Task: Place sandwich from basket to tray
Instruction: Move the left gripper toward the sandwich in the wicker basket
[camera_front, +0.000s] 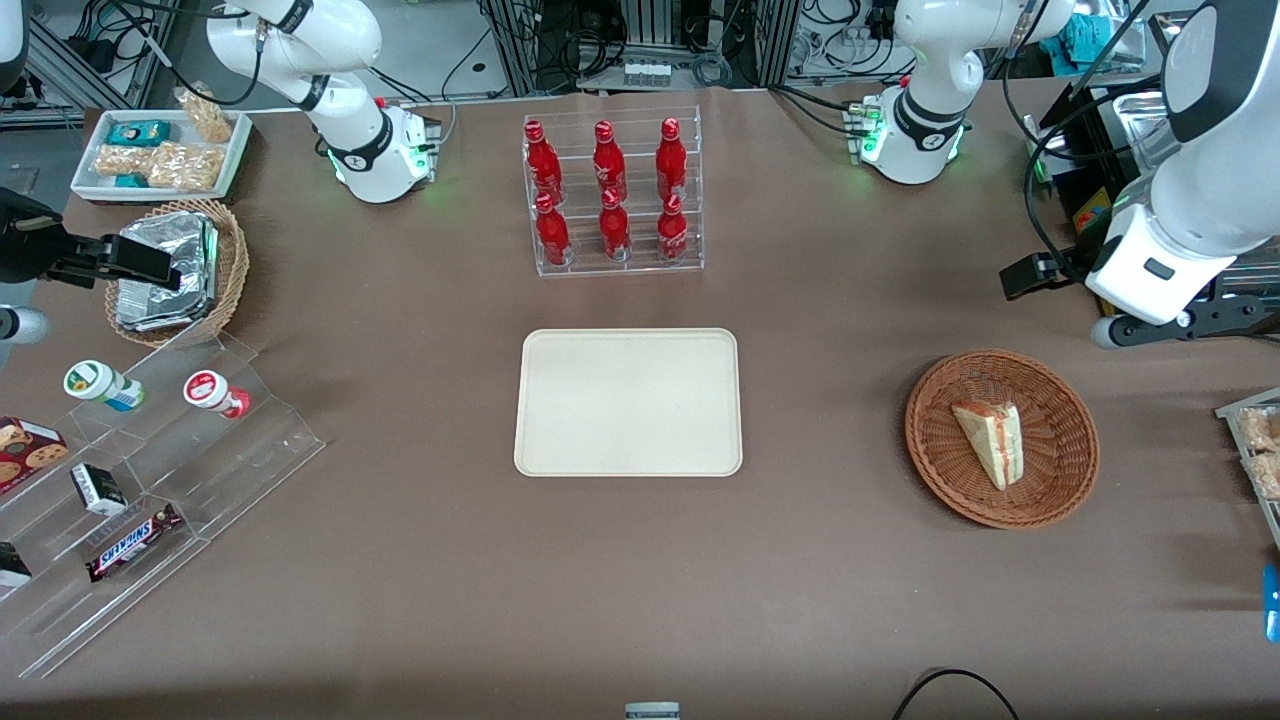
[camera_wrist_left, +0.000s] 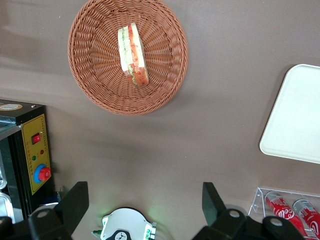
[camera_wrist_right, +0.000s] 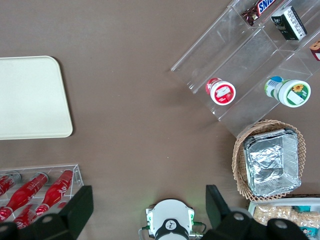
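Triangular clear-wrapped white-bread sandwich (camera_front: 990, 441) lies in the reddish-brown round wicker basket (camera_front: 1070, 478) toward the working arm's end of the brown tabletop (camera_front: 400, 560). Cream rectangular plastic tray (camera_front: 628, 401) sits mid-tabletop, well apart. Gripper (camera_wrist_left: 145, 200) hangs above the tabletop, fingers spread, empty.

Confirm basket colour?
Reddish-brown wicker basket, clearest in left wrist view; open gripper above the table.

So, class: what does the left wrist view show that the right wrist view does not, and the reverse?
Only the left wrist view shows the sandwich lying in the basket, a yellow control box, and the open gripper high above bare table. Only the right wrist view shows the foil containers and clear stepped shelves. Both show the tray and red bottles.
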